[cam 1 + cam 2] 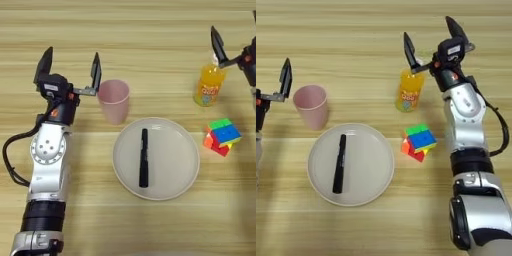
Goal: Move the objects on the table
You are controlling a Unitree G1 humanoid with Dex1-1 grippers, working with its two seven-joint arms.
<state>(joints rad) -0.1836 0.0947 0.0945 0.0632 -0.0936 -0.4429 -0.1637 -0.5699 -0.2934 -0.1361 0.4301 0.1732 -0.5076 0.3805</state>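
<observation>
A pale pink cup (114, 101) stands upright on the wood-grain table (150, 30), just behind the beige plate (175, 172). A slim black pen (144, 157) lies lengthwise on the plate. My left gripper (70, 65) is open just left of the cup, its right finger close to the cup's rim, nothing between its fingers. The orange-juice bottle (409, 92) stands upright right of the cup. My right gripper (432, 40) is open, hovering at the bottle's top right, its left finger over the cap, holding nothing.
A multicoloured puzzle cube (418, 142) sits right of the plate, in front of the bottle and beside my right forearm (466, 120). My left forearm (47, 165) runs down the left side of the table.
</observation>
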